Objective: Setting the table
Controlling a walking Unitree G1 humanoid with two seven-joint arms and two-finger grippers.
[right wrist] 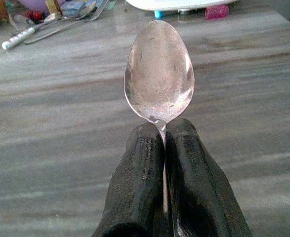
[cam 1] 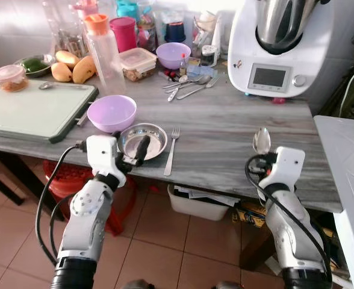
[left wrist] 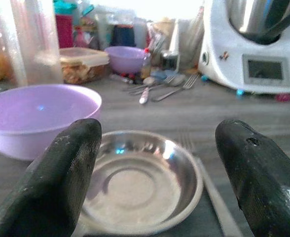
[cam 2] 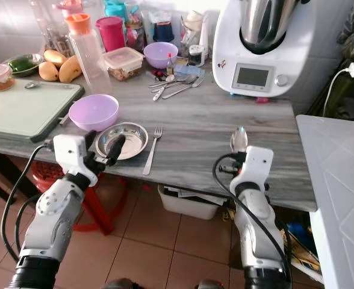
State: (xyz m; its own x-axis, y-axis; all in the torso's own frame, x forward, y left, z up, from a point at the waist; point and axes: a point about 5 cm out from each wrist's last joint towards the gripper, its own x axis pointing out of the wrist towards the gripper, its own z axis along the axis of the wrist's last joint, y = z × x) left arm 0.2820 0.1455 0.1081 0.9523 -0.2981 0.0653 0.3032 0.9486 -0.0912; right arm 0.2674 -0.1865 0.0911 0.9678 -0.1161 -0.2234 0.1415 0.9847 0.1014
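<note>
Grey wood-grain table [cam 1: 225, 129]: steel dish [cam 1: 142, 140] and fork [cam 1: 171, 150] at front edge, purple bowl [cam 1: 111, 112] behind, cutting board [cam 1: 32, 111] at left end, kitchen machine [cam 1: 282, 48] at back.

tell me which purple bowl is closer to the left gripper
The larger purple bowl, beside the steel plate where the open left gripper hovers. The smaller purple bowl sits far back among the containers.

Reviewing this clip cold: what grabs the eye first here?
The spoon stands out, pinched nearly level by its handle in the right gripper above the table's near edge. To the left, the open left gripper frames a steel dish with a fork beside it and a purple bowl just behind.
</note>
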